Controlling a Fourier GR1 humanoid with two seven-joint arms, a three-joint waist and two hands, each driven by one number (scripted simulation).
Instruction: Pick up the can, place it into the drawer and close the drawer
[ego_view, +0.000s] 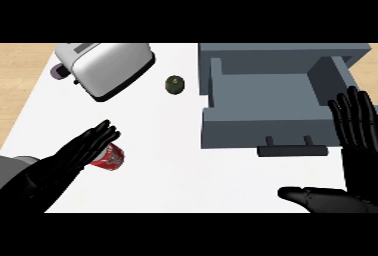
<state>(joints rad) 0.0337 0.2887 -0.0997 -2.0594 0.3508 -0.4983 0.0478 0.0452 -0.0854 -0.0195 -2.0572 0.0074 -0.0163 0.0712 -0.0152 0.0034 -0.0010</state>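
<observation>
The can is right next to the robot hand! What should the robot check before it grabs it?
1. Can in view: ok, it stands upright on the white counter.
2. Left robot hand at the can: ok, straight fingers lie against it, not yet curled round it.
3. Drawer open: ok, pulled out, and nothing shows inside.
4. Right robot hand out of the way: ok, open beside the drawer's right wall.
5. Path from can to drawer: ok, bare counter; the small green thing and toaster sit farther back.
6. Thumb behind the can: cannot tell.
</observation>
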